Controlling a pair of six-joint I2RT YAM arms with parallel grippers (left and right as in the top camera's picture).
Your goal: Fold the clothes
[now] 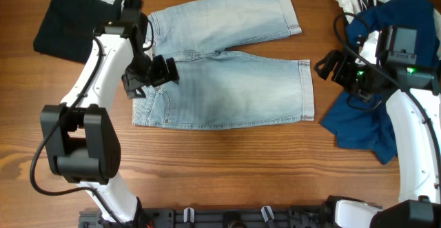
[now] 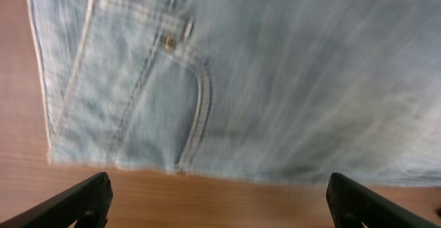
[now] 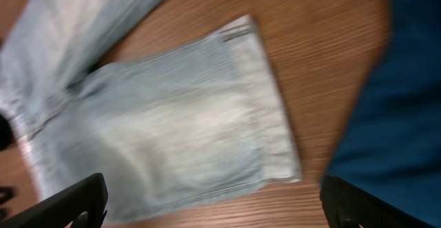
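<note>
Hovers wide and empty as left gripper (image 1: 160, 71) over the waist end of the denim shorts (image 1: 234, 83); stands equally wide as right gripper (image 1: 329, 66) just beside the hems. Lies flat on the table (image 1: 207, 166), long axis left to right, so likely needs each arm at its own end.

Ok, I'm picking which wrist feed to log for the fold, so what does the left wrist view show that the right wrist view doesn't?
Only left wrist: a pocket with its rivet. Only right wrist: a leg hem and the dark blue garment beside it. Both: the light denim shorts lying on the wooden table, with that arm's own fingers spread open and empty, left gripper and right gripper.
</note>
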